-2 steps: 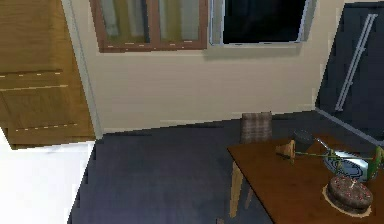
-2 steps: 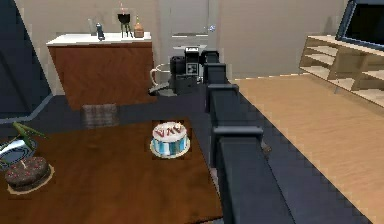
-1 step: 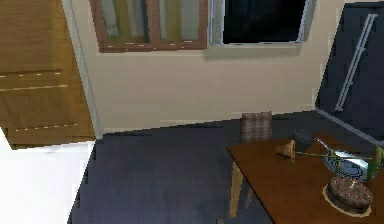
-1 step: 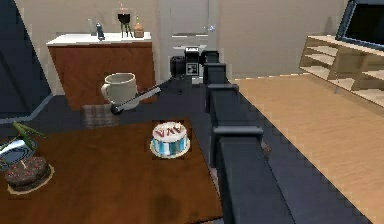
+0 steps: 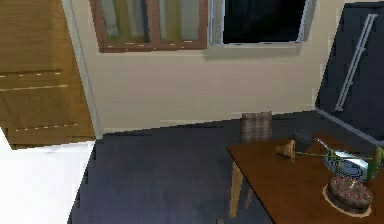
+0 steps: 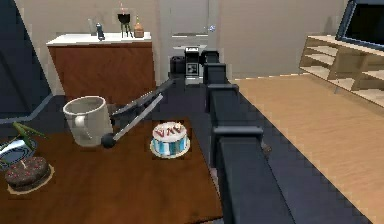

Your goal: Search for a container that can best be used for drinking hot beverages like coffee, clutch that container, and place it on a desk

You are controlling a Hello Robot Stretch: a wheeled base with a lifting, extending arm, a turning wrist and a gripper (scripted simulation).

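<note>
Forward cam looks ahead and a bit down to the far wall (image 5: 200, 85), table (image 5: 290, 180) near right; arm side cam sits close over that same table facing a far counter (image 6: 100, 65), and both catch the dark cake (image 5: 351, 191) on it.

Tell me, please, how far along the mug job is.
Done: the search, it seems; a white mug shows in the arm side view. In hand: the jaws reach by the mug at a brown table; I cannot tell whether they hold it. Left: a sure grasp, then setting it on a desk.
</note>
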